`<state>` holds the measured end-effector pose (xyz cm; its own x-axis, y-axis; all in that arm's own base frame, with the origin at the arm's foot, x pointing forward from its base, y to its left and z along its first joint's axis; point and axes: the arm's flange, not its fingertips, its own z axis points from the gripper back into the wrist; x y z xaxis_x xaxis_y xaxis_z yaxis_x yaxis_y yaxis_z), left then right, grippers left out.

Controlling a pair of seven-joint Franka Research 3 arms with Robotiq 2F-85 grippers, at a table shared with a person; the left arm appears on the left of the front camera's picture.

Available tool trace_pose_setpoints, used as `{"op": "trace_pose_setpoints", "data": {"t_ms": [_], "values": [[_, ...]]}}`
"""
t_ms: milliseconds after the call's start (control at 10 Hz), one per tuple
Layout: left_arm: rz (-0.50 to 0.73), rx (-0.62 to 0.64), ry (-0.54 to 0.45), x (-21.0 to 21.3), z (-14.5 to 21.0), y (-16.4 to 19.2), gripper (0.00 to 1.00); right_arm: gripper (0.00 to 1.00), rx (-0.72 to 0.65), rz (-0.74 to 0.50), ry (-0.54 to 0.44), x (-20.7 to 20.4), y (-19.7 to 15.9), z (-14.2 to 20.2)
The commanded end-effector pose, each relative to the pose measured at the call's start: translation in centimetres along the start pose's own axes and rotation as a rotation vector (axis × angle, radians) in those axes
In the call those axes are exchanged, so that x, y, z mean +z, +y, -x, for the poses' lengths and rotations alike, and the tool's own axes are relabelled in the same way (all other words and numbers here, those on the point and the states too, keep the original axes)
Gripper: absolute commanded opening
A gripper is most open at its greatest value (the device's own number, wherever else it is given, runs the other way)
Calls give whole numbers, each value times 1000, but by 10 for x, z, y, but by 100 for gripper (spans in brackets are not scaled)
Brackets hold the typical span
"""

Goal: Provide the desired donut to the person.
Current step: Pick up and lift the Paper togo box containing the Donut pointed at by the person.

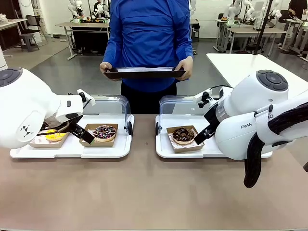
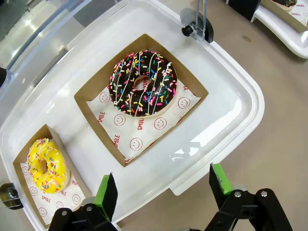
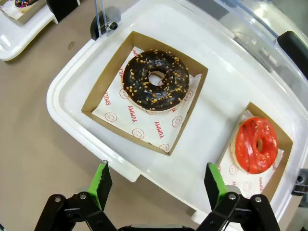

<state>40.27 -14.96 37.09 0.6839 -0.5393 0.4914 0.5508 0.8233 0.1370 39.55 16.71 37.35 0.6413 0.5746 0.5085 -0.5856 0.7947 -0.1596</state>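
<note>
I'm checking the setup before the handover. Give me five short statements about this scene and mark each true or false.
1. The person holds a dark tray with both hands. True.
2. The sprinkled donut shares a box with the yellow donut. False: each has its own box.
3. The left gripper is open and empty. True.
4. The red donut lies on the dark tray. False: it sits boxed in the white container, near the nut-topped donut.
5. The right gripper is shut on a box. False: it is open, holding nothing.
</note>
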Motion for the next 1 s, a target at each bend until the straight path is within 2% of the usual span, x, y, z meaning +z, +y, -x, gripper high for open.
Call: {"op": "trace_pose_setpoints", "data": {"t_ms": [0,600,700,900], "values": [[-1,0,-2,0,-1,0,100,100,0,0,0,0,0,0],[0,0,0,0,0,0,100,100,0,0,0,0,0,0],[28,-61,17,13,5,4,100,100,53,-69,12,14,-10,6],[122,-173,75,43,32,24,100,100,127,-160,-8,60,-55,40]]}}
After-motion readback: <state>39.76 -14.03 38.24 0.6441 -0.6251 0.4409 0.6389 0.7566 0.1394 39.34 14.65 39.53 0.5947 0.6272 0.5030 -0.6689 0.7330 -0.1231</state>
